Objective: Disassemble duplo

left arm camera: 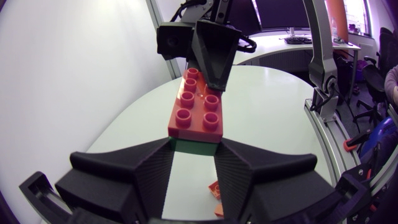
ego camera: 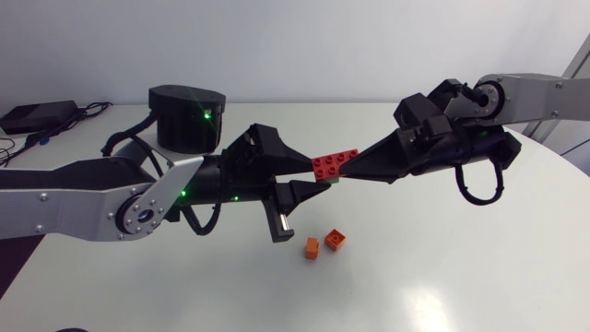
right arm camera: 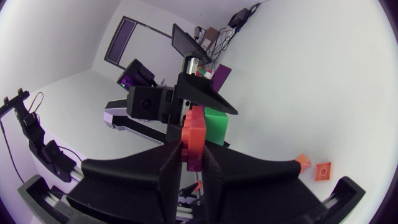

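Red brick (ego camera: 334, 164), long and studded, is hanging in the air above the tabletop (ego camera: 461, 267), spanning the gap between the two hands. A green brick (left arm camera: 195, 147) is sitting pressed against its underside at one end only.

The left hand (ego camera: 307, 172) is clamping the green brick from two sides, its fingers drawn in to the brick's width. The right hand (ego camera: 367, 166) is pinching the opposite end of the red brick, its fingers narrowed tightly onto it.

The red brick's long axis is running straight from one hand to the other. The joint between the two bricks is lying at the left hand's end, away from the right hand's grip.

Judgement: the pair is not yet parted. The coming move is calling for the right hand to lever or pull the red brick off while the left hand is anchoring the green one. With the grip far from the joint, slippage is the likely fault.

An orange piece (ego camera: 336, 239) and a smaller orange piece (ego camera: 312, 247) are lying loose on the tabletop below, close together.
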